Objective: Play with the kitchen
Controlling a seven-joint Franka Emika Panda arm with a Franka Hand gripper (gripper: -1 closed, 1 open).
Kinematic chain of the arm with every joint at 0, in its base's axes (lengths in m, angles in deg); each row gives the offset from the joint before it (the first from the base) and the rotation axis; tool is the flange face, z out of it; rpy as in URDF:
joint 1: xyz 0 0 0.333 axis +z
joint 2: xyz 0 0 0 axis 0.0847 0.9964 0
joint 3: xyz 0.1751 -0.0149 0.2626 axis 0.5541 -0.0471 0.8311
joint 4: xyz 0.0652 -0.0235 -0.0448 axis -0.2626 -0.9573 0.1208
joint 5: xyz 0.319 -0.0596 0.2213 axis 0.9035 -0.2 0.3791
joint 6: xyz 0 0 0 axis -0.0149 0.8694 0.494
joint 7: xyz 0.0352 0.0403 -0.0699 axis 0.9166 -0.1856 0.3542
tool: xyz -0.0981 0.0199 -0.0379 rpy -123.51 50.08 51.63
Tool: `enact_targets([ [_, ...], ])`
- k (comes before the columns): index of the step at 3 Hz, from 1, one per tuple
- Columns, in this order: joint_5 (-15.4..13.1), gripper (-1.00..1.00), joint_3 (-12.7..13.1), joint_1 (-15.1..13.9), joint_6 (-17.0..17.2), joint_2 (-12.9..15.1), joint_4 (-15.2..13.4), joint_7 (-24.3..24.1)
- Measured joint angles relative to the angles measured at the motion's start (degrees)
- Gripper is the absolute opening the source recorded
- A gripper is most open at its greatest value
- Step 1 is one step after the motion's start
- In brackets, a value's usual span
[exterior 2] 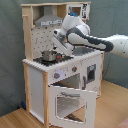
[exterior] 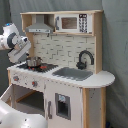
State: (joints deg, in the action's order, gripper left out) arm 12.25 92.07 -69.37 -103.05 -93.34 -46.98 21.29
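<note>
Here the kitchen [exterior: 60, 70] [exterior 2: 60, 75] stands upright against a grey curtain [exterior: 117, 50], filling both exterior views. Its oven door [exterior 2: 70, 102] hangs open. A small metal pot [exterior: 33, 62] [exterior 2: 49, 55] sits on the black hob [exterior: 37, 66]. The gripper [exterior 2: 60, 44] hovers just above the pot; its fingers are spread.

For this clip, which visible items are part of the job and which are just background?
Job items: the kitchen, its open oven door, the small pot on the hob, the gripper.
Background: grey curtain, wooden floor.
</note>
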Motion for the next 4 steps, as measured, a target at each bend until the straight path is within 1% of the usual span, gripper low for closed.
enact_targets([
  [1,2.35,1.0,1.2,-3.81,1.9,0.0,3.07,-0.14],
  [2,4.17,1.0,3.22,-8.06,4.27,-0.01,5.59,-0.27],
  [3,5.05,1.0,4.76,-11.93,7.68,-0.01,9.04,-0.35],
  [4,5.14,1.0,5.72,-14.51,11.22,-0.01,13.24,-0.31],
])
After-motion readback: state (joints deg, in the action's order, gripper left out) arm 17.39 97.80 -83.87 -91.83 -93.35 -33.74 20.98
